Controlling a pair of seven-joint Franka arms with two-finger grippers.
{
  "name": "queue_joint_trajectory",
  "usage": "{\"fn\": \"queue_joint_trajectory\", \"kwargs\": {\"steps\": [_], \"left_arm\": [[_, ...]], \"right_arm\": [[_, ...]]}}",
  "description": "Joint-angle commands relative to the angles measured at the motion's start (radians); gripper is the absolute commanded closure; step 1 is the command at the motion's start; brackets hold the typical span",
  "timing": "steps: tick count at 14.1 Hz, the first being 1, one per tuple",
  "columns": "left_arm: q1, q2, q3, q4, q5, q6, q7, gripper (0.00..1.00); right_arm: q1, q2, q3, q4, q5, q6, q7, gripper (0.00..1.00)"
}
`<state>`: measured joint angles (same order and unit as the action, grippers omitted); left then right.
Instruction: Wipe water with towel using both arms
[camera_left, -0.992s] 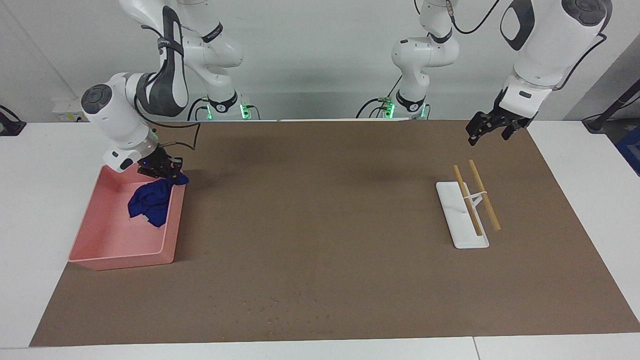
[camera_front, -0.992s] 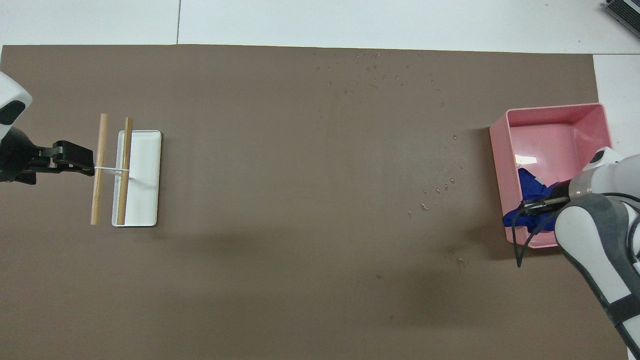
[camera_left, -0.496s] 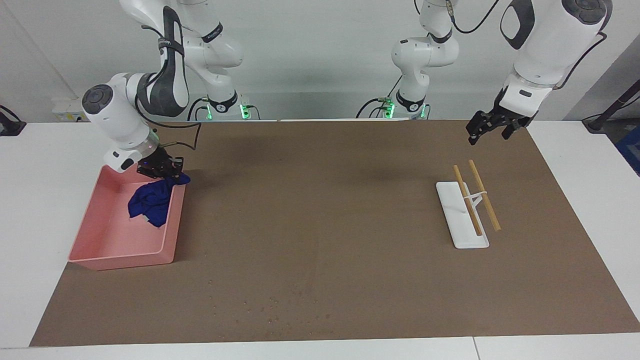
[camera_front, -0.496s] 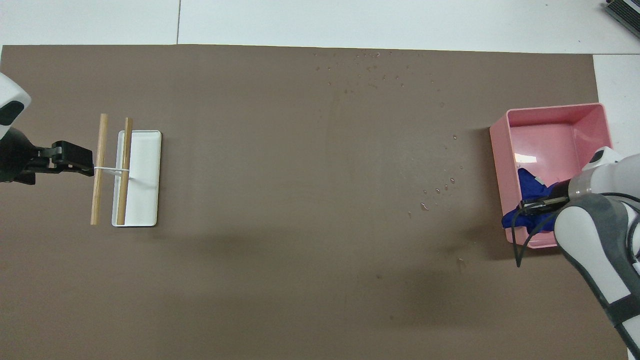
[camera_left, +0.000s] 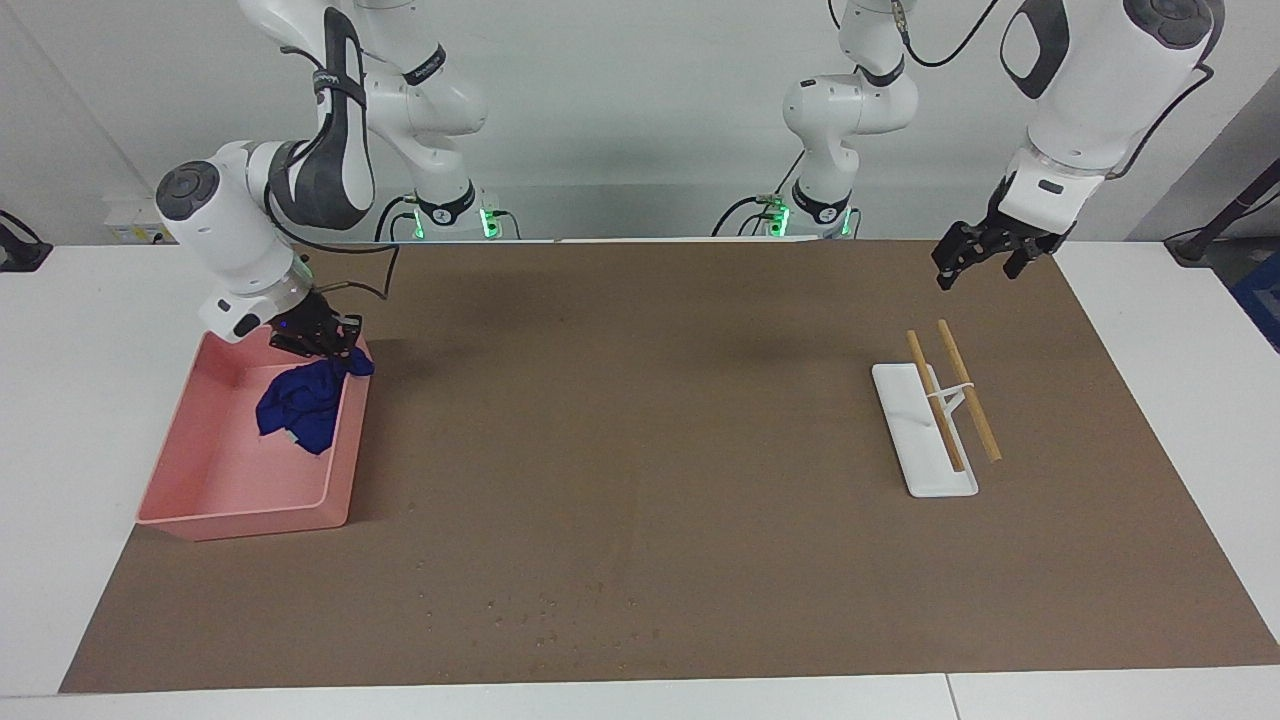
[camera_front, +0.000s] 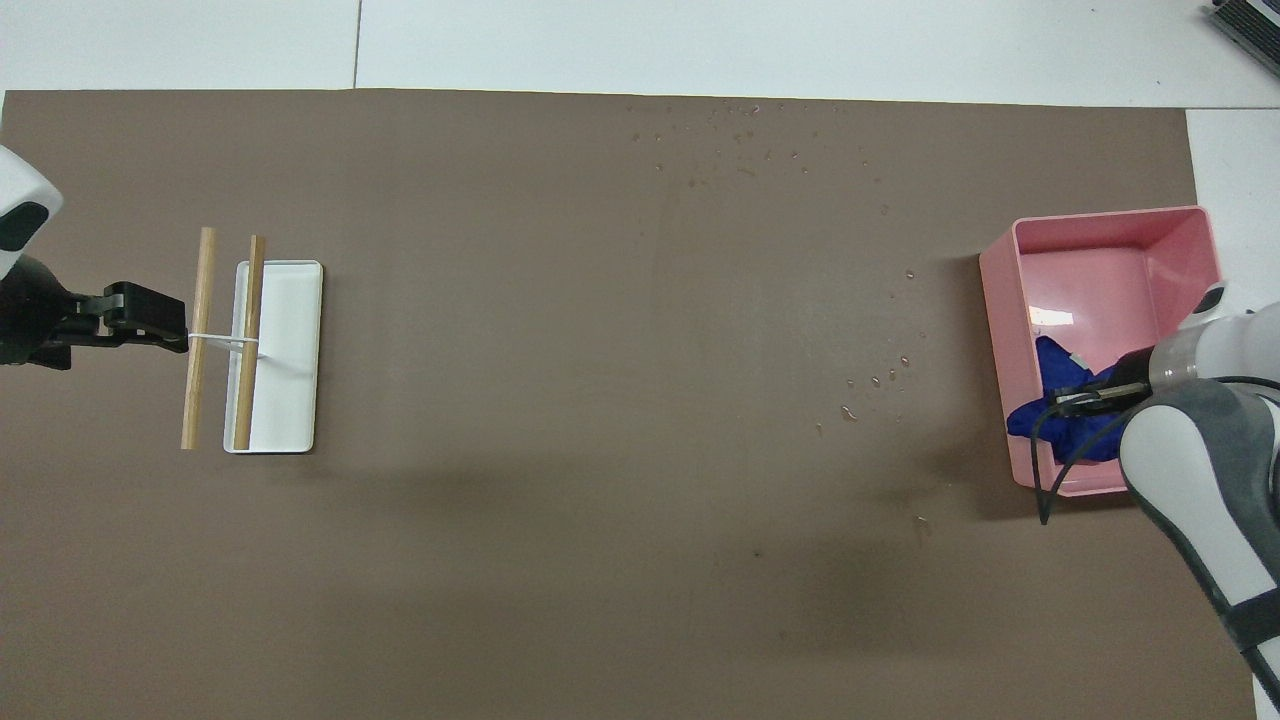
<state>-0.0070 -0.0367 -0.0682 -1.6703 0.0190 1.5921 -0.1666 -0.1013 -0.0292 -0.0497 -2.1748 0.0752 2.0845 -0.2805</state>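
Note:
The royal-blue towel (camera_left: 300, 405) lies bunched in the pink tray (camera_left: 230, 515), at the end nearer to the robots. One corner is pulled up over the tray's wall. My right gripper (camera_left: 335, 350) is shut on that corner, just above the tray's rim. In the overhead view the right gripper (camera_front: 1065, 402) covers part of the towel (camera_front: 1060, 365) in the tray (camera_front: 1100, 215). My left gripper (camera_left: 975, 270) is open and empty in the air, over the mat beside the white slab; it also shows in the overhead view (camera_front: 165, 325). That arm waits.
Water drops (camera_left: 550, 610) lie scattered on the brown mat near its edge farthest from the robots, with more (camera_front: 880, 380) beside the tray. A white slab with two wooden sticks (camera_left: 925, 430) lies toward the left arm's end, also seen from overhead (camera_front: 285, 350).
My right gripper has risen a little and drawn the towel's corner up with it. The left arm has not moved.

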Motion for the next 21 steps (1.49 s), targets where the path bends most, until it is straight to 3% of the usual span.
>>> {"fn": "queue_joint_trajectory", "kwargs": {"steps": [1, 4, 9, 10, 11, 12, 15, 21], "left_arm": [[-0.008, -0.028, 0.010, -0.034, 0.021, 0.014, 0.009, 0.00], [-0.010, -0.028, 0.010, -0.034, 0.021, 0.011, 0.007, 0.00], [-0.011, -0.028, 0.010, -0.032, 0.021, 0.005, 0.009, 0.00], [-0.011, -0.028, 0.010, -0.032, 0.021, 0.006, 0.009, 0.00], [-0.011, -0.028, 0.010, -0.032, 0.021, 0.005, 0.009, 0.00], [-0.011, -0.028, 0.010, -0.032, 0.021, 0.006, 0.009, 0.00], [-0.010, -0.028, 0.010, -0.034, 0.021, 0.008, 0.009, 0.00], [-0.010, -0.028, 0.010, -0.034, 0.021, 0.008, 0.009, 0.00]], "right_arm": [[-0.017, -0.011, 0.001, 0.004, 0.020, -0.003, -0.017, 1.00], [-0.056, -0.034, -0.010, 0.039, 0.020, -0.038, -0.026, 1.00], [-0.145, 0.007, -0.010, 0.030, 0.009, 0.075, -0.022, 1.00], [-0.146, 0.009, -0.010, 0.030, 0.009, 0.074, -0.013, 0.76], [-0.146, 0.009, -0.009, 0.030, 0.009, 0.069, -0.009, 0.17], [-0.138, 0.009, -0.009, 0.036, 0.009, 0.066, 0.009, 0.00], [-0.104, -0.011, 0.002, 0.074, -0.003, 0.037, 0.111, 0.00], [0.044, -0.006, 0.007, 0.323, -0.075, -0.245, 0.401, 0.00]]}}
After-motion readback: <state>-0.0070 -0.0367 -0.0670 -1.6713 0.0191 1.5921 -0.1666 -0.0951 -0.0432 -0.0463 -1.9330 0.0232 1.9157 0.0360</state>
